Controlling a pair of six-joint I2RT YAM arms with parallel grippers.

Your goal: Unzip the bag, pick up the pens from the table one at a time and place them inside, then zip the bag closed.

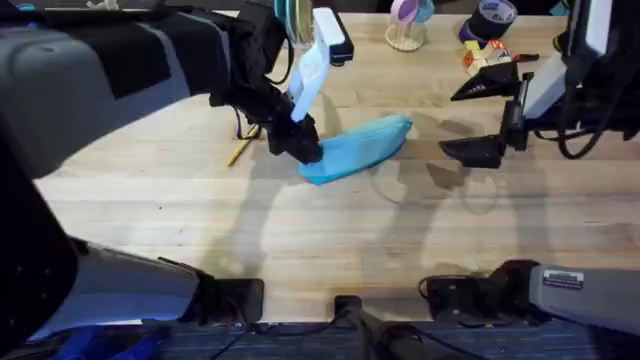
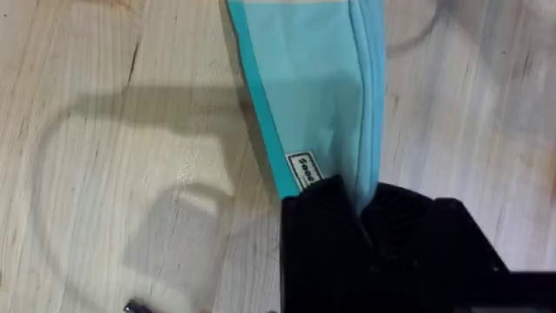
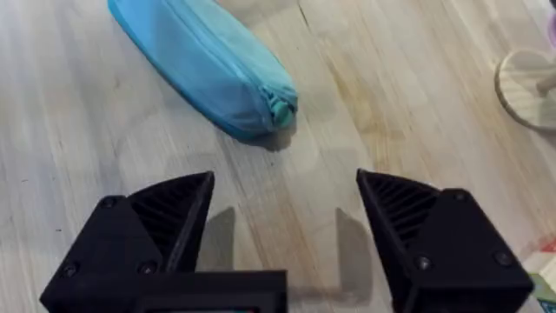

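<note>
Two black two-finger grippers sit over your large light butcher-block table (image 1: pixel 150 200). The light blue soft fabric pencil pouch (image 1: pixel 358 147), long and tapered at both ends, lies flat on the wood near the table's middle, somewhat toward the far edge, angled so one end points to the far right corner and the other toward the near left. Your left gripper (image 1: pixel 305 145) is down at the pouch's near-left end; in the left wrist view its fingers (image 2: pixel 326 213) are pressed together on the pouch's edge (image 2: pixel 317 83), just beside a small white label with dark print (image 2: pixel 304 171) sewn into the seam. The right gripper (image 1: pixel 478 120) hangs above bare wood to the right of the pouch, apart from it; in the right wrist view its fingers (image 3: pixel 169 209) are spread wide with nothing between them, and the pouch's tapered far end (image 3: pixel 204 65) lies ahead of them with the zipper line along its top, apparently closed. One thin yellow-orange pen with a dark end (image 1: pixel 240 150) lies on the table just left of the left gripper, partly under the arm. Note a cluster of items along the far edge: a pale wooden stand (image 1: pixel 404 40) and a roll of dark tape (image 1: pixel 493 18).
</note>
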